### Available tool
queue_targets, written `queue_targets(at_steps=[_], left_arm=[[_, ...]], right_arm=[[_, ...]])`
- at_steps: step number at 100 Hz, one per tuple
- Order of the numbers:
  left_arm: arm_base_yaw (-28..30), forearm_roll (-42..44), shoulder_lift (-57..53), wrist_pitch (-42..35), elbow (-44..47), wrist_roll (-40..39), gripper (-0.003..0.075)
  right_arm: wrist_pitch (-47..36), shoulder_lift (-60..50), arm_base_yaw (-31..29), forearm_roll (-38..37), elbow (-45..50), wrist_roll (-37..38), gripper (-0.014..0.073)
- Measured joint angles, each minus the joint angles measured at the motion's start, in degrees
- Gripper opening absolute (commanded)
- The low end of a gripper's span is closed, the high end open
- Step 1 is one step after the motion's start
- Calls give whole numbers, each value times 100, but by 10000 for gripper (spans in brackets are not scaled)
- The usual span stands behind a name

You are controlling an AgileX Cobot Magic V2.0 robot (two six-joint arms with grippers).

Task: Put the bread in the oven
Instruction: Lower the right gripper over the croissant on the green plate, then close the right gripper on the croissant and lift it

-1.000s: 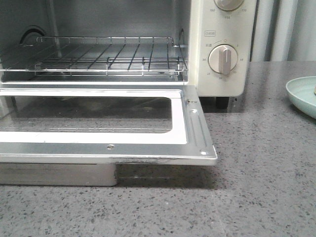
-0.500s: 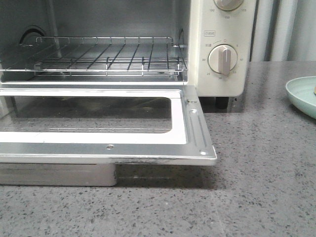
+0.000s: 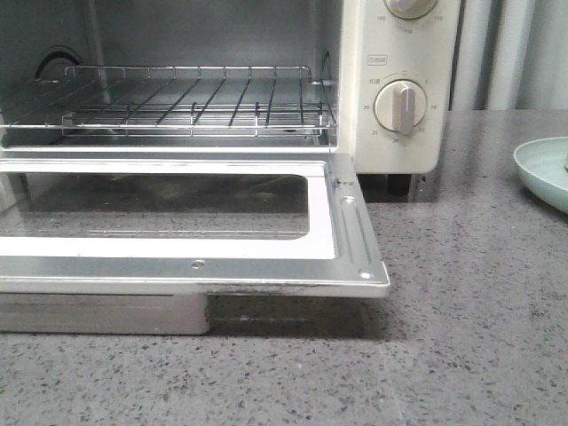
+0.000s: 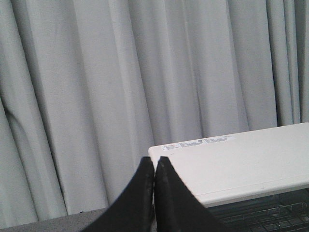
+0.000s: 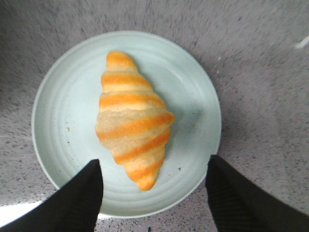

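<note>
Speckled grey tabletop (image 3: 470,266) is stretching bare ahead of the oven (image 3: 390,89), whose door (image 3: 351,240) is lying folded down flat, its near edge overhanging the surface; the wire rack (image 3: 191,102) is sitting empty inside. A pale green plate (image 3: 543,169) is peeking in at the right edge.

Grey curtain (image 4: 96,87) is filling the left wrist view, with the oven's white top beyond the left end effector (image 4: 154,166), whose fingers are pressing together, gripping nothing.

Right wrist view: the right end effector (image 5: 154,166) is hanging spread wide over the plate, its fingers (image 5: 77,198) flanking the bread's (image 5: 133,118) tapered end without touching it.
</note>
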Motion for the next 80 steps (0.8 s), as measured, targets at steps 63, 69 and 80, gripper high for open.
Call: queue_targets(at_steps=[63,69,80], left_arm=[[0,-283,0,-3,0,0,-21],[0,-294,0,-3,0,0,-21],[0,-294,0,-3,0,0,-21]], right_arm=[[-323,2005,0,62,0,0,421],[-334,2052,0,62,0,0,415],[-323,2088,0,62,0,0,302]])
